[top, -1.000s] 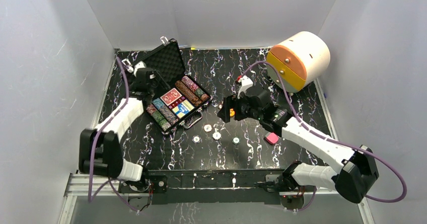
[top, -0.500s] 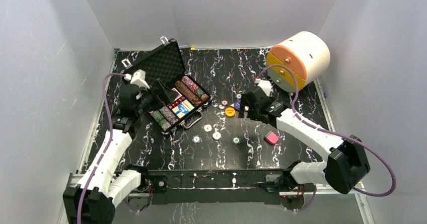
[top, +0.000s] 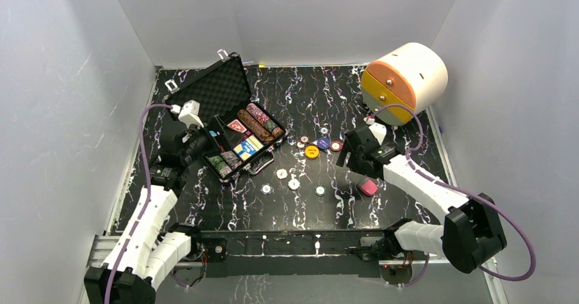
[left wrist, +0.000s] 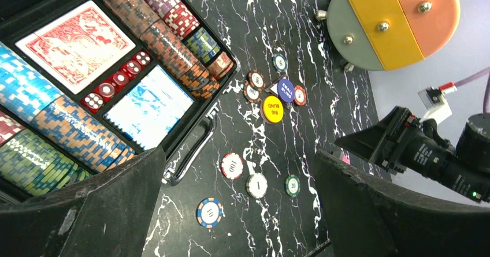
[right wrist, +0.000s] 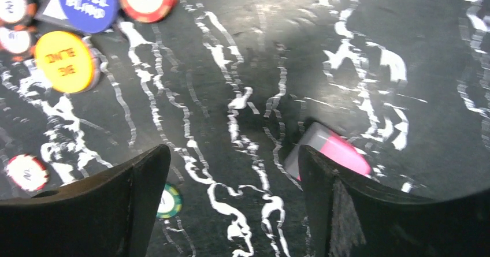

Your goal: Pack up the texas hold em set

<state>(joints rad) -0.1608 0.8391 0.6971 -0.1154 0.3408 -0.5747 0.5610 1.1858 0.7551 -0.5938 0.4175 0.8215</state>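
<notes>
Both claws spread and empty, the left gripper (top: pixel 203 140) hovers at nine o'clock of the open poker case (top: pixel 220 89), the right gripper (right wrist: pixel 232 153) near the pink block (right wrist: pixel 338 150). Loose chips (top: pixel 293 184) lie at the case's four o'clock; each flat disc likely needs a low, rim-straddling pinch.

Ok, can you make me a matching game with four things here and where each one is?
1 red-backed card deck
2 small pink block
3 big cream-and-orange cylinder
4 yellow round button

A beside the blue round button
B far right corner of the table
C inside the open black case
D beside the right arm

Pairs: 1-C, 2-D, 3-B, 4-A
</notes>
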